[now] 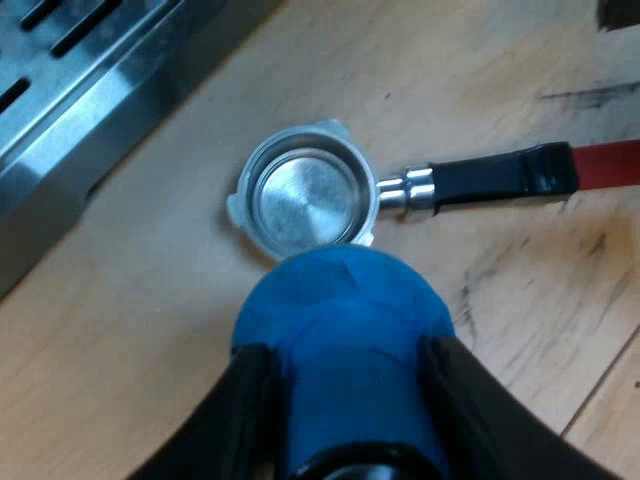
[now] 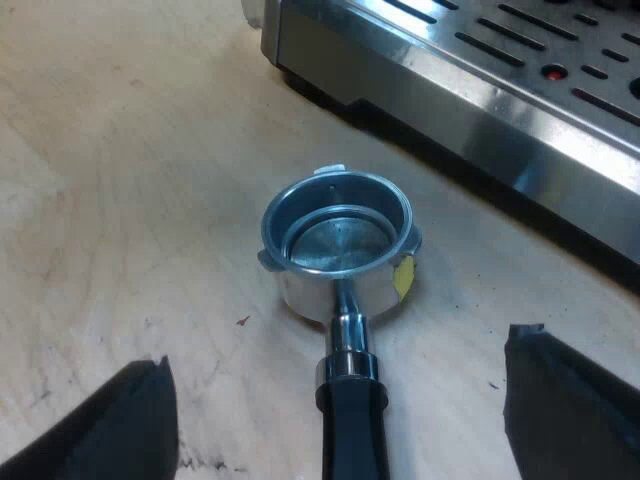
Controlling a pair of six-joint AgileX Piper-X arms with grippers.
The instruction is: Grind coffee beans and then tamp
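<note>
The metal holder lies loose on the wooden table, its round basket bare and shiny inside, its dark handle ending in red. My left gripper is shut on the blue tamper, which hangs just short of the holder's basket rim. In the right wrist view the holder lies with its dark handle running back between my right gripper's widely spread fingers; that gripper is open and touches nothing.
The espresso machine's steel drip tray with dark slots stands close beside the holder; its front edge runs just beyond the basket. Bare wooden table lies around the holder.
</note>
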